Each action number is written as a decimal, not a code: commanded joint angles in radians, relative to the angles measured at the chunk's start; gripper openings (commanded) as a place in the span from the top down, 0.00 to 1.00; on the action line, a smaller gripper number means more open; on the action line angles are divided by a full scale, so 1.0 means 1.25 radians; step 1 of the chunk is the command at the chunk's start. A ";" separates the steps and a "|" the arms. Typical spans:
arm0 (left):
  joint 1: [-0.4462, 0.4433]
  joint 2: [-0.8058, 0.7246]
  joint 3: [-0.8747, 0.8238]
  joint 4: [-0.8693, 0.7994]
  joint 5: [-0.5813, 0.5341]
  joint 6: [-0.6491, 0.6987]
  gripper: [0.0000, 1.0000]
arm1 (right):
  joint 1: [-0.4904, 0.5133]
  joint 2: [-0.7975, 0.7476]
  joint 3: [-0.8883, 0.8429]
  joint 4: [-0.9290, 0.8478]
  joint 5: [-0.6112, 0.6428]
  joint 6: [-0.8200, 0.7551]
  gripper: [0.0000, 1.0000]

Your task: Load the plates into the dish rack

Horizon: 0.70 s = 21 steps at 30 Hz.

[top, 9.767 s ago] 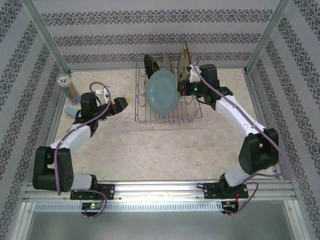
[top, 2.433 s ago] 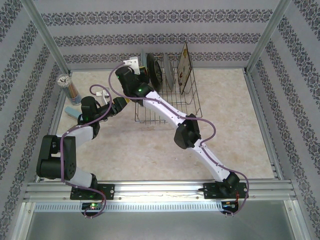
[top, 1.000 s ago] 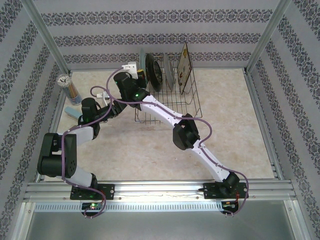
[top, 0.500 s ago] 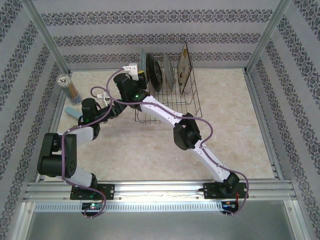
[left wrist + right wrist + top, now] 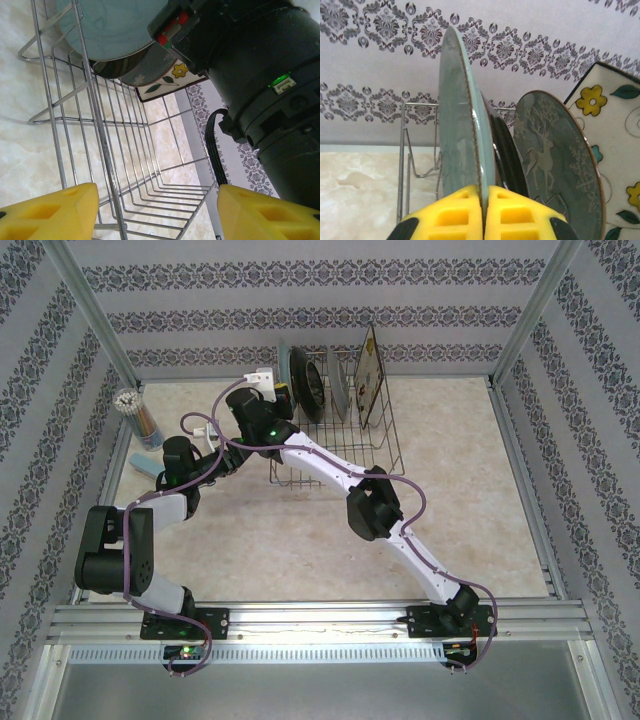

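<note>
The wire dish rack [image 5: 372,445] stands at the back middle of the table. Upright in it, left to right, are the light-blue plate [image 5: 287,362], the dark-rimmed plate [image 5: 309,386], the grey reindeer plate [image 5: 340,392] and the square floral plate [image 5: 370,370]. My right gripper [image 5: 281,388] reaches across to the rack's left end. In the right wrist view its yellow pads [image 5: 460,215] are shut on the light-blue plate's [image 5: 457,125] rim, with the reindeer plate [image 5: 550,155] behind. My left gripper [image 5: 238,453] hovers open just left of the rack [image 5: 125,165], its fingertips [image 5: 50,212] holding nothing.
A cup of coloured sticks [image 5: 135,412] and a small pale-blue object [image 5: 143,462] sit at the table's left edge. The right arm [image 5: 330,468] lies diagonally over the rack, its black wrist [image 5: 260,75] close above my left gripper. Patterned walls enclose three sides.
Since the earliest frame the right arm has swung from the rack's right side to its left end, carrying the light-blue plate there. Over the last second nothing visibly moves.
</note>
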 commanded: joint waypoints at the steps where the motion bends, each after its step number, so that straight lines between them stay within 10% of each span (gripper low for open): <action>1: 0.004 -0.008 0.003 0.067 0.009 -0.010 0.36 | 0.002 -0.034 0.006 -0.019 0.019 0.010 1.00; 21: 0.004 -0.009 -0.001 0.080 0.011 -0.019 0.36 | 0.013 -0.109 -0.068 -0.220 -0.037 0.156 1.00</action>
